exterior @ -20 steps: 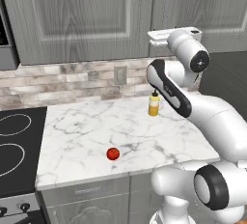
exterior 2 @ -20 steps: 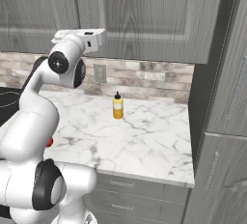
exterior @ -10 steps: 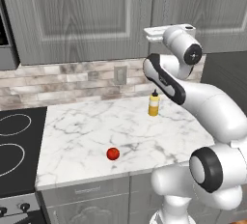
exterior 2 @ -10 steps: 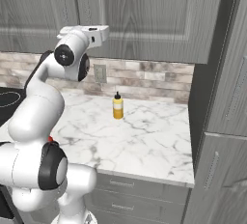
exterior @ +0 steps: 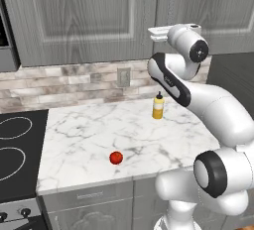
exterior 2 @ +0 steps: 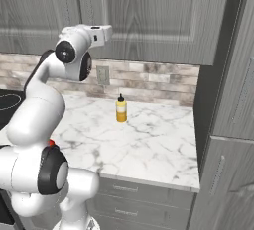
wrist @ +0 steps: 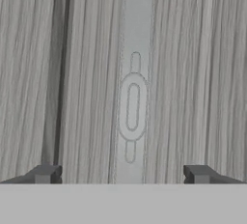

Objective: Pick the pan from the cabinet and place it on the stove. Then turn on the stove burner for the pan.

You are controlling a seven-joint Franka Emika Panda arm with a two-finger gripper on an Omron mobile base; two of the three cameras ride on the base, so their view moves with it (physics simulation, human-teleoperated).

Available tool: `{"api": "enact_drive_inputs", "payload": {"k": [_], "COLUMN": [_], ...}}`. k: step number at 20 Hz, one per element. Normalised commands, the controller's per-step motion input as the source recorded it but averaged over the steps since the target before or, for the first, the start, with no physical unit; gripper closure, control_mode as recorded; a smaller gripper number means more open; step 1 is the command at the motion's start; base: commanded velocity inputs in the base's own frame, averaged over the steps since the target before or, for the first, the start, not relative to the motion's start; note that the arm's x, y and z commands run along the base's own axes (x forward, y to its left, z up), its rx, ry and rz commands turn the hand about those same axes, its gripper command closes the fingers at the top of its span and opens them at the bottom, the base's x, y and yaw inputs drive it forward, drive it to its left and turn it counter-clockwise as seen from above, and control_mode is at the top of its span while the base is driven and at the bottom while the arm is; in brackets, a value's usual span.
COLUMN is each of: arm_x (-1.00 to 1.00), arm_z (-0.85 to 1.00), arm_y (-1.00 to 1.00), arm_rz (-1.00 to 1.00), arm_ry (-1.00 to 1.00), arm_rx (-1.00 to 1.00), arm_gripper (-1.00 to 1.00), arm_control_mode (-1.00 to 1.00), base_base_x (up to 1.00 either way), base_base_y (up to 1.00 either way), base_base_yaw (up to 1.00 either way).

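Two fingertips [wrist: 46, 174] of my gripper [wrist: 120, 175] stand wide, empty; centre the cabinet [wrist: 193, 73] handle [wrist: 132, 106] at 12 o'clock before closing.

A small yellow bottle [exterior: 158, 108] with a dark cap stands upright near the back of the white marble counter [exterior: 89, 140], right of centre in the left base view. A red tomato [exterior: 116, 157] lies near the counter's front edge. A wall outlet [exterior: 123, 77] sits in the stone-tile backsplash [exterior: 59, 83].
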Motion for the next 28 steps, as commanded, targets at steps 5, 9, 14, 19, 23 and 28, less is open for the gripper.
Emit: {"api": "enact_drive_inputs", "payload": {"k": [5,9,14,19,23,28], "arm_x": [0.44,0.12,-0.09,-0.38,-0.57,-0.62], "arm_z": [-0.10,-0.03,-0.01,-0.07,-0.13,-0.14], "arm_y": [0.04,0.00,-0.08,-0.24,-0.33,-0.39], "arm_rz": [0.00,0.00,0.01,0.00,0.00,0.01], "arm_ry": [0.10,0.08,0.02,-0.01,-0.02,-0.01], "arm_rx": [0.00,0.00,0.00,0.00,0.00,0.00], "arm_gripper": [1.00,1.00,1.00,1.00,1.00,1.00], "arm_control_mode": [-1.00,-1.00,-1.00,-1.00,-1.00,-1.00], "base_base_x": [0.00,0.00,0.00,0.00,0.00,0.00], "base_base_y": [0.00,0.00,0.00,0.00,0.00,0.00], "base_base_yaw": [0.00,0.00,0.00,0.00,0.00,0.00]}}
